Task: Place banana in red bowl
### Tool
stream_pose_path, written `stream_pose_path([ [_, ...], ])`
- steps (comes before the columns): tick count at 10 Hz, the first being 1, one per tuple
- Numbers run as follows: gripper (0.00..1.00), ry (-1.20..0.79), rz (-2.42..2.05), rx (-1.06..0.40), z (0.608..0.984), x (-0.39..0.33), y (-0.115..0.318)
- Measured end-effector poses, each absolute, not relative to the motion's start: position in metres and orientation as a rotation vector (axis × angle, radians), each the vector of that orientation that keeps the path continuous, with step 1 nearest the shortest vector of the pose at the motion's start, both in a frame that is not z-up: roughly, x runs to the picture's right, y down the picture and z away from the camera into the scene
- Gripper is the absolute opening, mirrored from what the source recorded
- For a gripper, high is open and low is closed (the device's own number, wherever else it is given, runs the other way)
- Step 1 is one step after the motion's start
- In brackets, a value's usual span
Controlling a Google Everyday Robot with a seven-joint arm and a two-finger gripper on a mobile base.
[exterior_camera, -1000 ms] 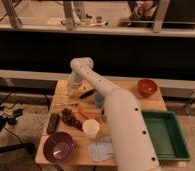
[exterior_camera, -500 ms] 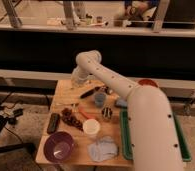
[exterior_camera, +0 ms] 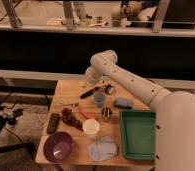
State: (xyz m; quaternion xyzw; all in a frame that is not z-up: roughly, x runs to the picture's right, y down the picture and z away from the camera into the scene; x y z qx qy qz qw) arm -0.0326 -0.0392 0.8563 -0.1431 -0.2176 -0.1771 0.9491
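**Gripper raised over far edge of counter, fingers slightly apart, most likely closed on something**

Nearest: purple bowl (exterior_camera: 58,146) on front left corner of counter (exterior_camera: 66,90). Crumpled light blue cloth (exterior_camera: 103,148) just right of it. Green tray (exterior_camera: 137,134) at front right, partly covered by the bulky white arm (exterior_camera: 141,90) that fills the right side.

Behind cloth: white cup (exterior_camera: 91,127), upright. Left of cup: dark grape-like cluster (exterior_camera: 71,118), then dark flat remote-like object (exterior_camera: 53,122) near left edge. Small orange item (exterior_camera: 84,113) just behind the cluster, too blurred to name.

Mid counter: metallic can (exterior_camera: 107,113) just left of tray; blue cup (exterior_camera: 99,99) behind it; blue sponge-like block (exterior_camera: 123,103) to the right.

Further back: dark-handled brush (exterior_camera: 91,91) lying slanted, small dark round thing (exterior_camera: 109,89) at its right end.

Farthest: gripper (exterior_camera: 89,80) pointing down over far edge of counter, beneath the arm's elbow, fingers slightly apart; most likely something sits between them.

Banana: cannot be made out. Red bowl: cannot be made out either; arm covers far right of counter.
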Motion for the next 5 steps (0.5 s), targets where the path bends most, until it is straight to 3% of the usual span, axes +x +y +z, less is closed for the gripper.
stream_pose_path([
  [5,0.05,-0.304,-0.247,-0.269,0.839,0.065,-0.038],
])
